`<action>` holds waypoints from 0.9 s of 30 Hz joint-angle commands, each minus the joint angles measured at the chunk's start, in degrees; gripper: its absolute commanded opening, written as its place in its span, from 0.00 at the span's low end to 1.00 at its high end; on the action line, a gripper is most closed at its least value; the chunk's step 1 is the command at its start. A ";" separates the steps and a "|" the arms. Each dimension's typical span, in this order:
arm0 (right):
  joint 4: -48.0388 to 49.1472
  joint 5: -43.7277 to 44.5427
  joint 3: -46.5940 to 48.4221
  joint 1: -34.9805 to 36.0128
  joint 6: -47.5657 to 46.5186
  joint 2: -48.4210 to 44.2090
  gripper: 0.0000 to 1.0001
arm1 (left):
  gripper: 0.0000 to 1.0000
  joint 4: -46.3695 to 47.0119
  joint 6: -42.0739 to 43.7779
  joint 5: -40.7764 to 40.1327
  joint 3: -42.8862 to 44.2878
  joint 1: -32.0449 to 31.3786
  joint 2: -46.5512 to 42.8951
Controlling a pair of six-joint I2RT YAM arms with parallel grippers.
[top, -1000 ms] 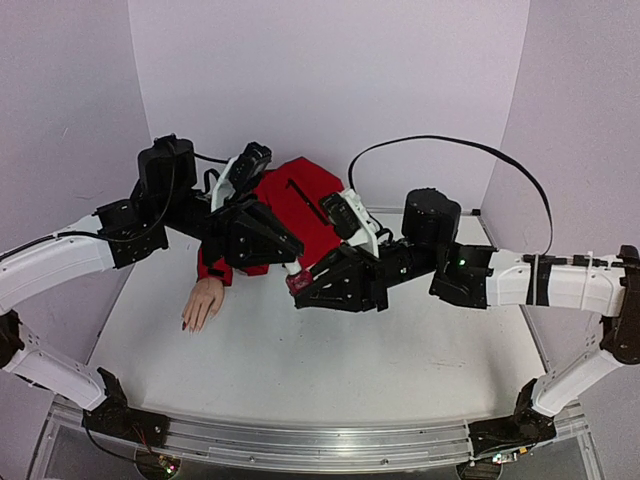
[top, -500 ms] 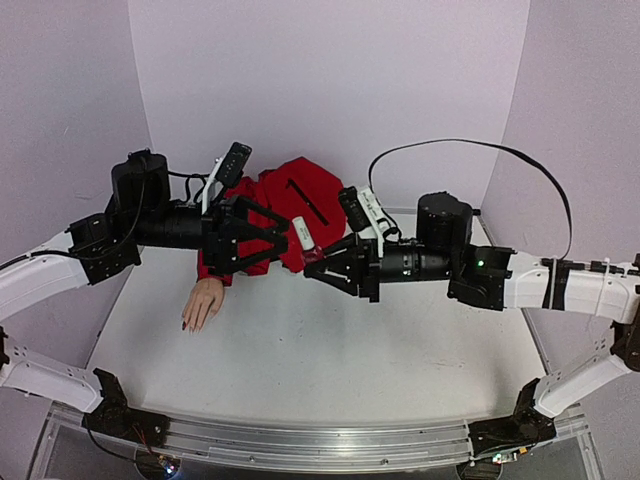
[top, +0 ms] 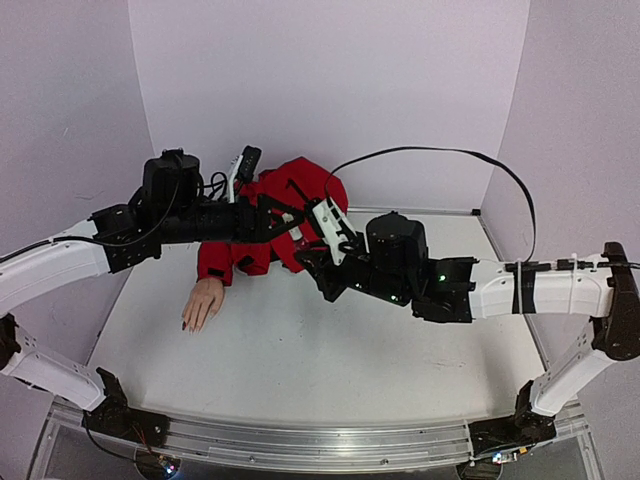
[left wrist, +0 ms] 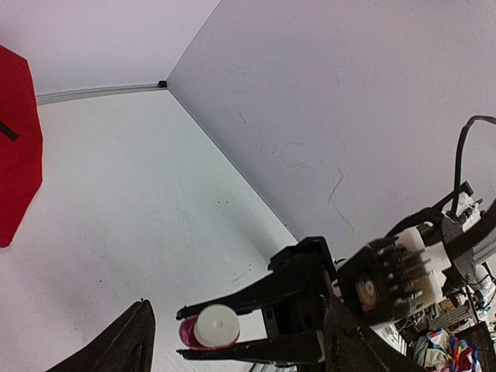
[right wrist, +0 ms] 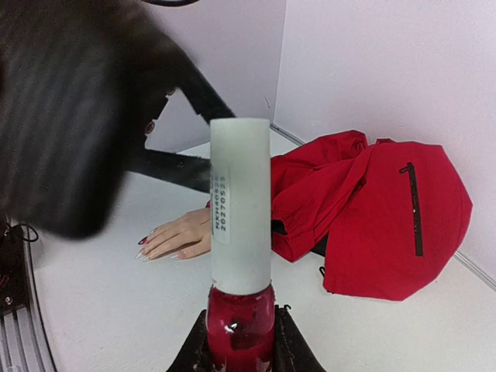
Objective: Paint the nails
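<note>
Over a white worktop (top: 300, 370) between lilac walls (top: 330, 90), right fingers (left wrist: 248, 298) clamp the capped polish bottle (right wrist: 240, 329), left fingers (left wrist: 128, 345) gaping beside its cap (right wrist: 240, 201); the nails (right wrist: 142, 241) await the brush.

Top cam sits high behind the arm bases, looking down over the whole table (top: 300, 380). Left wrist cam faces a wall corner, with the right gripper (left wrist: 180, 334) and its polish bottle (left wrist: 216, 325) bottom center. Right wrist cam is jammed right up on that bottle; the red jacket (right wrist: 387, 225) and mannequin hand (right wrist: 178, 236) behind it show in the top view too.
</note>
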 commanded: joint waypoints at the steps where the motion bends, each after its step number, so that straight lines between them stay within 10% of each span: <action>1: 4.30 6.02 3.64 1.36 -2.09 0.09 0.00 | 0.70 1.27 -1.91 -2.53 4.34 0.10 1.17; 17: 4.33 -3.86 3.49 2.21 -0.84 -2.27 0.00 | 0.03 2.01 2.90 5.50 4.17 0.01 2.97; 21: 3.64 -25.55 2.07 -1.03 3.19 -6.05 0.00 | 0.02 3.67 9.43 19.49 6.16 -0.07 4.01; 27: 8.95 -71.29 3.49 -5.44 12.53 -5.84 0.00 | 0.00 4.17 24.94 61.01 8.71 -3.13 5.14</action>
